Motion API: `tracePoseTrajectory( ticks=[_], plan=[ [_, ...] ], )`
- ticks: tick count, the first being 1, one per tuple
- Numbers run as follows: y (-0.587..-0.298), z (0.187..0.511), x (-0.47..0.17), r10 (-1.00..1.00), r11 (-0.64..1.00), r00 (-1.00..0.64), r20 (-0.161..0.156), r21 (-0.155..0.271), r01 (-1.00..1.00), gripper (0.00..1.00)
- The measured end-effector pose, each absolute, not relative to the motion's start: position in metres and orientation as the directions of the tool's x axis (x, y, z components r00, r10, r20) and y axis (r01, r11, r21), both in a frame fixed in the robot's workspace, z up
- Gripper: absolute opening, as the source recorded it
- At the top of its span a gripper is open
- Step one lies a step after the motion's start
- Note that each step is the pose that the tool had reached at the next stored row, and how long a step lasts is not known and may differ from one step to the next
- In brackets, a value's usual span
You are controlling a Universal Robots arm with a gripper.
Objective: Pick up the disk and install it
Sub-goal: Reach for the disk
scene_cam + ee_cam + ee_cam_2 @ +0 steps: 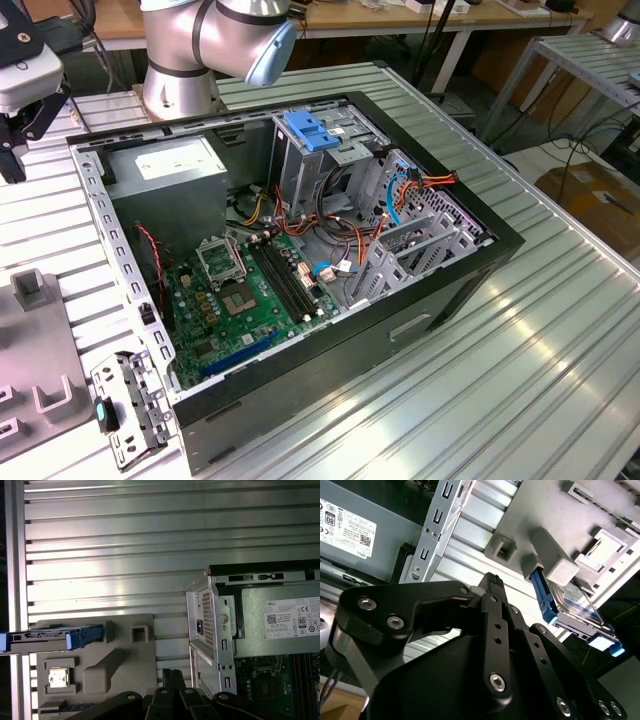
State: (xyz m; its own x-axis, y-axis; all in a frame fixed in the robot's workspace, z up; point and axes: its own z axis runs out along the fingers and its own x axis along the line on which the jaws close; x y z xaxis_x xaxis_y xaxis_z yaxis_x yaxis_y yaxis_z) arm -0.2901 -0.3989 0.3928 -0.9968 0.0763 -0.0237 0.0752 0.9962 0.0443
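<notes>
The gripper (172, 673) is hovering over the bench (125, 540) between the grey holder (125, 652) and the computer case (212, 630), its fingers seemingly drawn together on nothing. The disk (40, 639) is standing on edge at the holder's corner, by the bench's edge. I am judging it rigid, weighty and shock-sensitive, best pinched across its flat faces.

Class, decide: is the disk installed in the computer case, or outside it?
Outside. In the first wrist view the disk stands on edge in the grey holder, which lies beside the case, not in it.
</notes>
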Motion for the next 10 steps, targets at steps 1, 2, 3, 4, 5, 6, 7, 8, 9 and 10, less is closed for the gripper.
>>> tracePoseTrajectory(
  ticks=[1,2,3,4,5,6,7,8,9,10],
  plan=[
    [-0.3989,0.3927,-0.2913,0.076,0.996,-0.997,-0.024,0.044,0.075,0.11],
    [-0.3989,0.3927,-0.292,0.076,0.996,-0.997,-0.024,0.044,0.075,0.11],
    [-0.3989,0.3927,-0.2927,0.076,0.996,-0.997,-0.024,0.044,0.075,0.11],
    [-0.3989,0.3928,-0.2934,0.076,0.996,-0.997,-0.024,0.044,0.075,0.11],
    [-0.3989,0.3927,-0.2942,0.076,0.996,-0.997,-0.024,0.044,0.075,0.11],
    [-0.3989,0.3927,-0.2949,0.076,0.996,-0.997,-0.024,0.044,0.075,0.11],
    [-0.3989,0.3927,-0.2956,0.076,0.996,-0.997,-0.024,0.044,0.075,0.11],
    [-0.3989,0.3927,-0.2963,0.076,0.996,-0.997,-0.024,0.044,0.075,0.11],
    [-0.3989,0.3928,-0.2968,0.076,0.996,-0.997,-0.024,0.044,0.075,0.11],
    [-0.3989,0.3928,-0.2977,0.076,0.996,-0.997,-0.024,0.044,0.075,0.11]
  ],
)
